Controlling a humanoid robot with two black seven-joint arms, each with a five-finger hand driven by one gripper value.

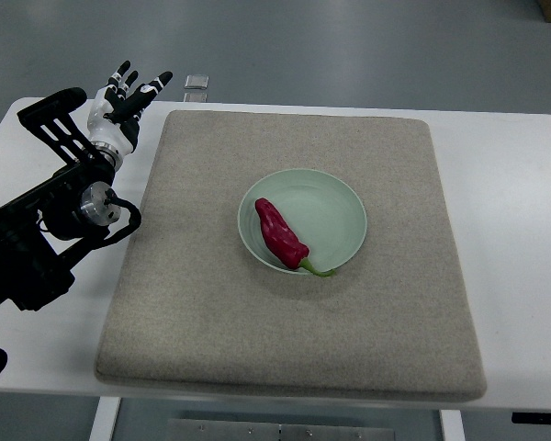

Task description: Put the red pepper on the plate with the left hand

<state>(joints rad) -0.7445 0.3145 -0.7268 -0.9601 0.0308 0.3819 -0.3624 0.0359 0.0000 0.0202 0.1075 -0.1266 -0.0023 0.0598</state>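
A red pepper point(281, 233) with a green stem lies in the pale green plate point(340, 197), on its left side, with the stem reaching over the front rim. The plate sits near the middle of a grey felt mat point(211, 303). My left hand point(129, 92) is at the far left, over the table's back left corner and well away from the plate. Its fingers are spread and hold nothing. The black left arm runs in from the left edge. The right arm does not show.
The mat covers most of a white table point(514, 184). A small clear object point(196, 84) sits at the table's back edge, just right of my left hand. Grey floor lies beyond the table.
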